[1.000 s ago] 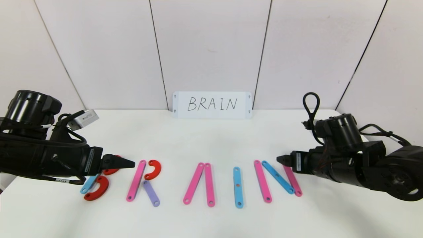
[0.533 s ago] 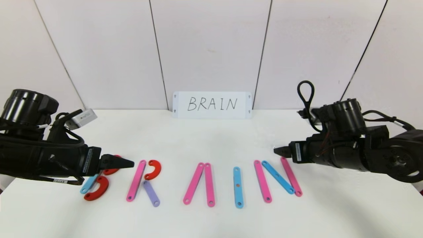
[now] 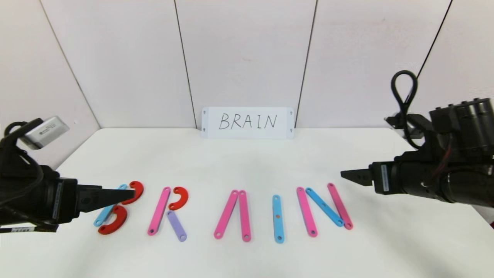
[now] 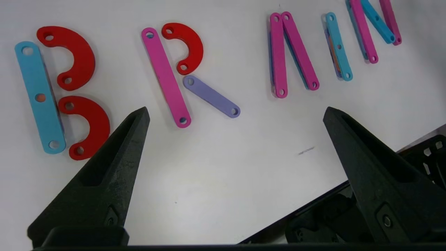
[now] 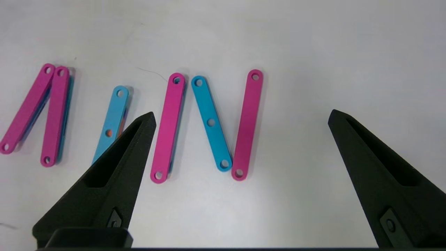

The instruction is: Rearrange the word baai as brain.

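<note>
The word brain [image 3: 227, 210] lay flat on the white table in five large letters, reading from the robot's left to its right. The B was a blue strip [image 3: 109, 206] with two red curves [image 3: 133, 193] stacked beside it; the R a pink strip [image 3: 159, 211], a red curve and a slanting lilac strip [image 3: 176, 226]. The A was two pink strips meeting at their far ends, the I one blue strip [image 3: 278, 219], and the N two pink strips joined by a blue diagonal [image 3: 324, 206].

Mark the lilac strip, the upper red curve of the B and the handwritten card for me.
lilac strip [image 4: 212, 96]: left wrist view, mid-length of the strip.
upper red curve of the B [image 4: 81, 52]: left wrist view, outer bend of the curve.
handwritten card [image 3: 247, 122]: head view, centre of the card, on the lettering.
</note>
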Robot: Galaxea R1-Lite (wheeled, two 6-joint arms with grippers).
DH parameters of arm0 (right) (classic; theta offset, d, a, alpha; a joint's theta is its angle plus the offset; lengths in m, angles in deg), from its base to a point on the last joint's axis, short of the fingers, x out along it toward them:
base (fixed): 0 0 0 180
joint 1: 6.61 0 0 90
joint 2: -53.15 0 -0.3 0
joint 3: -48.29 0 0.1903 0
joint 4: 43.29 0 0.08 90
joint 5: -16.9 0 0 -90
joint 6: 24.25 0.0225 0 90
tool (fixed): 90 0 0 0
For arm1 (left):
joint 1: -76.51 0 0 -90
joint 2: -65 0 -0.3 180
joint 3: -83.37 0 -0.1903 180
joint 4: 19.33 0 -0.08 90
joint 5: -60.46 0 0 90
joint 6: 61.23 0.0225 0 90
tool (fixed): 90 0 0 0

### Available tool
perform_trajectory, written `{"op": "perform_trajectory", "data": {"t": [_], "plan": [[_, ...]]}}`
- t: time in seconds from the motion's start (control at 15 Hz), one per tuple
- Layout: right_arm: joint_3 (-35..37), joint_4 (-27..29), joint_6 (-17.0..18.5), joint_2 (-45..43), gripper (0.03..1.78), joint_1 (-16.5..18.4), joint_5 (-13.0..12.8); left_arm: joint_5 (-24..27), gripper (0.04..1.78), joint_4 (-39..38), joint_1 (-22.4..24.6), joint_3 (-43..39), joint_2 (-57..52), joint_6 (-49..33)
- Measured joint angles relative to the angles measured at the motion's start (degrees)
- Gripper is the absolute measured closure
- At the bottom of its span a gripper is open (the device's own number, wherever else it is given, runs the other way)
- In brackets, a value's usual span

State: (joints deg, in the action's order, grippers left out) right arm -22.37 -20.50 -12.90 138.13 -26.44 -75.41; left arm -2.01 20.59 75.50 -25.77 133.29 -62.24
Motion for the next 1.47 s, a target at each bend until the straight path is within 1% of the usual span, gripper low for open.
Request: {"op": "perform_trajectory", "data": {"t": [0.2, 0.47, 0.6, 0.73, 0.87, 1.0, 1.07, 1.13, 1.27, 1.33, 1.47], "plan": [[4.2, 0.7, 0.0, -9.9, 0.08, -0.5, 0.0, -1.7, 0.08, 2.9, -0.1, -2.9, -10.4, 0.0], [11.1, 2.0, 0.0, -23.6, 0.08, -1.0, -0.3, -3.9, 0.08, 9.9, -0.1, -4.1, -23.5, 0.1], [13.4, 2.4, 0.0, -29.6, 0.08, -1.1, -0.5, -6.3, 0.08, 12.6, 0.0, -4.3, -28.7, 0.1], [14.8, 2.5, 0.1, -34.5, 0.08, -0.6, -0.8, -8.5, 0.08, 13.4, 0.0, -4.4, -33.0, 0.1], [16.0, 2.8, 0.1, -39.5, 0.08, -0.3, -0.9, -9.1, 0.08, 13.6, 0.0, -4.4, -36.7, 0.1], [16.4, 4.3, 0.1, -44.5, 0.08, 0.1, -1.2, -11.1, 0.08, 13.7, 0.0, -4.1, -40.0, 0.1], [16.2, 6.1, 0.1, -47.0, 0.08, 1.0, -1.9, -13.1, 0.08, 13.7, 0.0, -4.0, -41.4, 0.2], [15.8, 7.6, 0.0, -49.5, 0.08, 2.7, -2.5, -14.6, 0.08, 13.7, 0.0, -3.9, -42.8, 0.2], [15.3, 9.6, 0.0, -54.6, 0.08, 5.9, -3.1, -15.4, 0.08, 14.5, 0.1, -3.9, -45.9, 0.2], [15.3, 10.3, 0.0, -57.2, 0.08, 6.9, -3.3, -15.5, 0.08, 15.4, 0.4, -3.9, -47.5, 0.1], [15.4, 11.6, 0.0, -62.3, 0.08, 9.7, -3.4, -15.8, 0.08, 16.9, 2.2, -3.9, -50.6, -0.1]]}}
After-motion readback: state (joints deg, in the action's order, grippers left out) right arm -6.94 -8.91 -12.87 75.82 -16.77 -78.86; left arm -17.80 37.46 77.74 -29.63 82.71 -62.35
